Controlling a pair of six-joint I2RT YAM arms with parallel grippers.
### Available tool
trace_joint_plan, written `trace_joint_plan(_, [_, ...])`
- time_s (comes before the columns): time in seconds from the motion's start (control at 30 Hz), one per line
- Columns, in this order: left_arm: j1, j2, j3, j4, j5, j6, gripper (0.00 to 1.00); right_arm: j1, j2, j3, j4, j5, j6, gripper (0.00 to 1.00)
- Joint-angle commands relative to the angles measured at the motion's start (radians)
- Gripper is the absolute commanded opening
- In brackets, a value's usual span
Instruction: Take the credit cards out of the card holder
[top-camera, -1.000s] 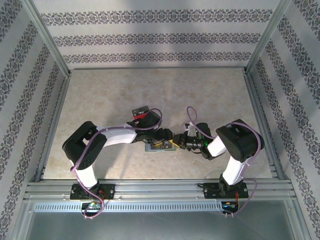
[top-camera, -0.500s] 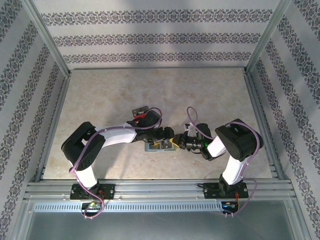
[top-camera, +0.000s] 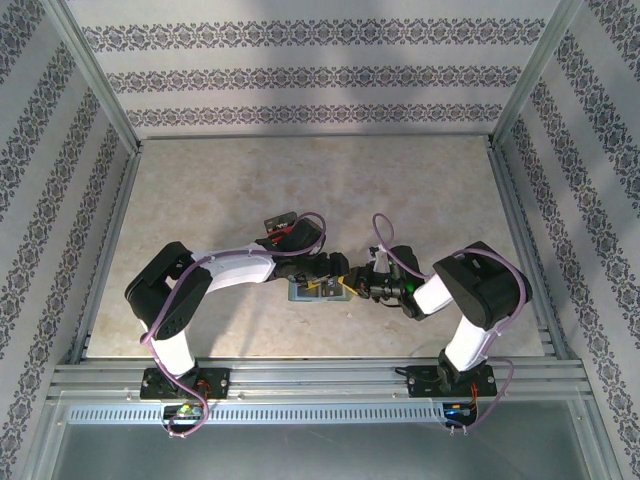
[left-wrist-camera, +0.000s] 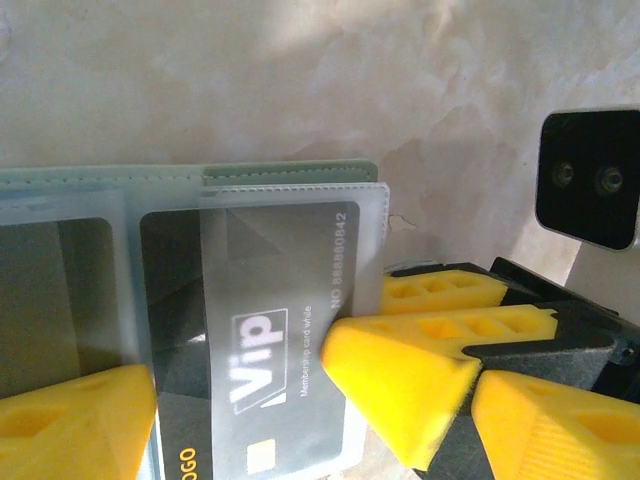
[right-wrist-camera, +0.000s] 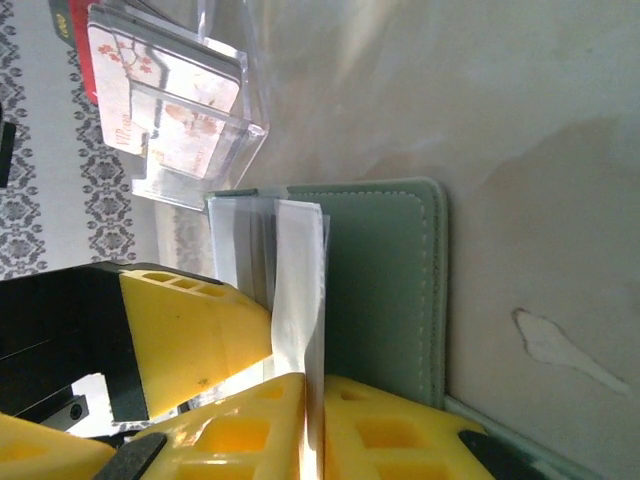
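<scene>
Card holder (top-camera: 318, 290) open, mid-table. Grey card (left-wrist-camera: 270, 300) sits in it, long axis 12–6 in left wrist view. Right gripper (right-wrist-camera: 315, 390) at card's 3 o'clock edge, pinched nearly closed on card holder's clear flap. Left gripper (top-camera: 322, 272) wide, empty, straddling.

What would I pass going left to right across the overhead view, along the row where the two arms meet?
The left arm's elbow → card holder → right gripper → right arm's elbow.
</scene>
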Motion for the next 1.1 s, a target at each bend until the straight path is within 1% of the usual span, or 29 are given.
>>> trace_joint_plan(0.0, [-0.012,0.032,-0.003,0.013,0.005,0.028,0.82,0.028,-0.037,0.020,-0.229,0.071,-0.070,0.17])
trace_joint_plan(0.07, [-0.012,0.028,-0.010,0.027,0.008,0.026,0.81,0.033,-0.064,0.026,-0.324,0.096,-0.100,0.18])
trace_joint_plan(0.23, [-0.006,0.009,-0.045,0.071,0.008,0.013,0.77,0.050,-0.118,0.082,-0.471,0.143,-0.142,0.24])
trace_joint_plan(0.3, [-0.001,-0.001,-0.060,0.096,0.015,0.006,0.75,0.064,-0.145,0.110,-0.559,0.177,-0.168,0.26])
trace_joint_plan(0.5, [0.009,-0.016,-0.094,0.154,0.032,-0.006,0.74,0.099,-0.216,0.205,-0.800,0.283,-0.242,0.27])
trace_joint_plan(0.63, [0.013,-0.015,-0.094,0.158,0.032,-0.008,0.74,0.108,-0.231,0.237,-0.866,0.315,-0.257,0.26])
trace_joint_plan(0.83, [0.016,-0.038,-0.098,0.121,0.005,0.000,0.73,0.129,-0.262,0.256,-0.939,0.369,-0.273,0.27])
trace_joint_plan(1.07, [0.015,-0.097,-0.072,0.026,-0.077,0.048,0.64,0.140,-0.336,0.253,-1.010,0.428,-0.281,0.27])
